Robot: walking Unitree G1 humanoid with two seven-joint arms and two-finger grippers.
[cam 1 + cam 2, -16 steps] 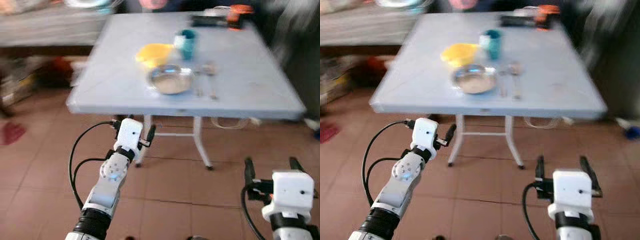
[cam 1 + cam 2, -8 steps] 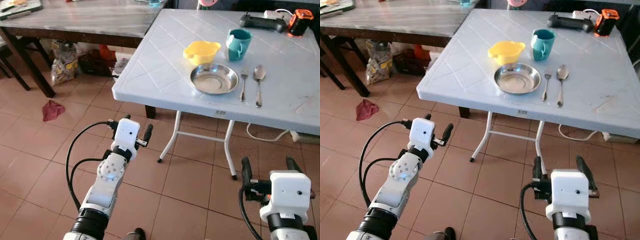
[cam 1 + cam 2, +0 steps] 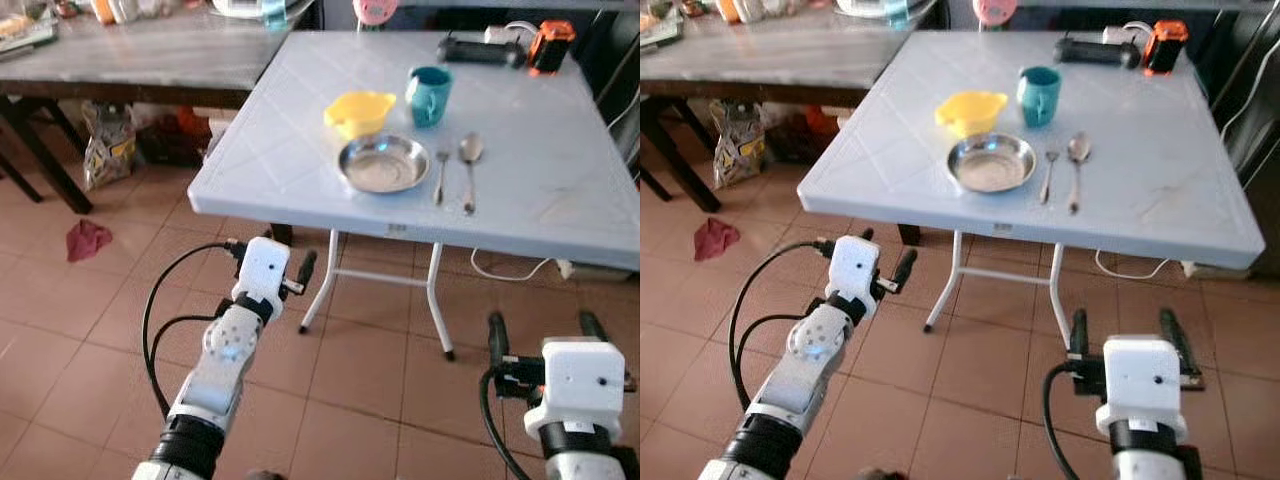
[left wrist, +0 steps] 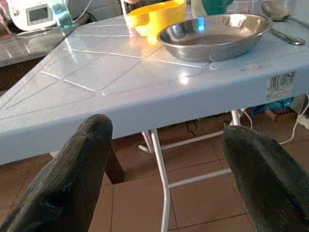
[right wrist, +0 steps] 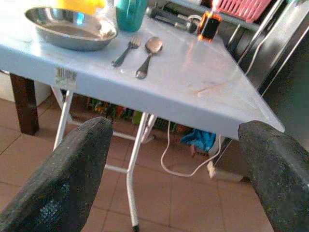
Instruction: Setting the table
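A light blue folding table (image 3: 280, 150) stands ahead of me. On it lie a steel plate (image 3: 383, 165), a yellow bowl (image 3: 360, 112) behind it, a teal mug (image 3: 429, 95), and a fork (image 3: 440, 175) and spoon (image 3: 469, 165) to the plate's right. My left gripper (image 3: 283, 255) is open and empty, held low in front of the table's near edge (image 4: 145, 116). My right gripper (image 3: 543, 332) is open too, higher and nearer me, over the floor. From the right wrist, the plate (image 5: 70, 29), fork (image 5: 125, 50) and spoon (image 5: 149, 48) show above the open fingers (image 5: 72, 179).
A dark wooden table (image 3: 150, 50) stands to the left, with a bag (image 3: 105, 145) under it. A red cloth (image 3: 87, 238) lies on the tiled floor. A black device (image 3: 480, 50) and an orange item (image 3: 550, 45) sit at the blue table's far edge. A white cable (image 3: 510, 270) trails beneath.
The whole picture has shifted and sharpened as the camera moved; the table now sits more to the right. Both arms keep their pose, both grippers still open.
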